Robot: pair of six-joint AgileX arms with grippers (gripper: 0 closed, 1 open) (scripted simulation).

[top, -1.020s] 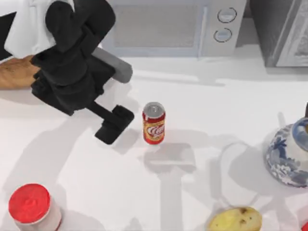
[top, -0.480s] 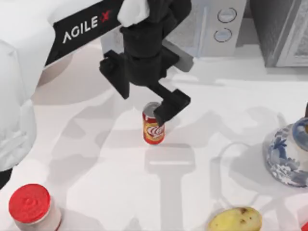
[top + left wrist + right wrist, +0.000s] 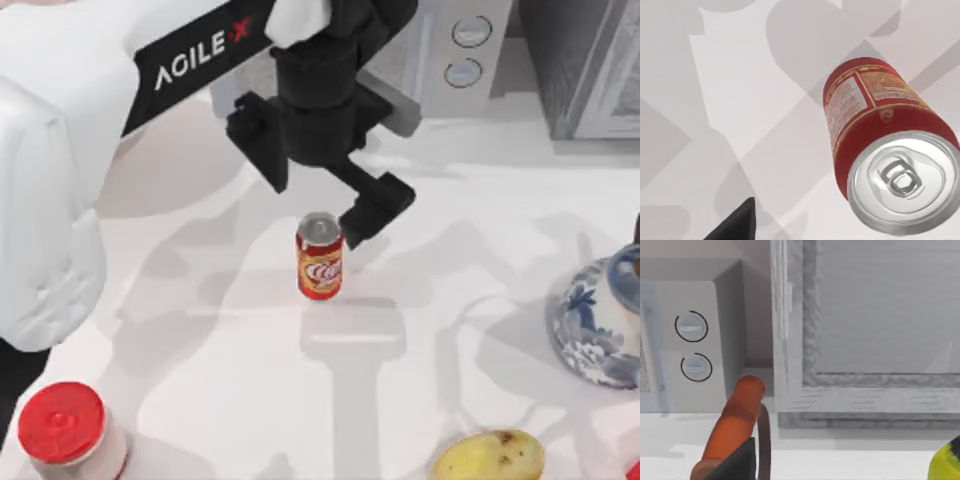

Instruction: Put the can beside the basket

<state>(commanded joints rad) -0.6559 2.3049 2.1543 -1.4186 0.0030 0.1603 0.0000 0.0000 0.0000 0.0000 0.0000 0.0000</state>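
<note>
White table from above: the can stands upright near the middle, where it stood a moment ago. The left gripper has shifted slightly right and back, so its dark finger now sits just beside the can's top; whether the jaws are open, I cannot tell. A microwave stands behind. The left wrist view looks down on the can and its silver top.
</note>
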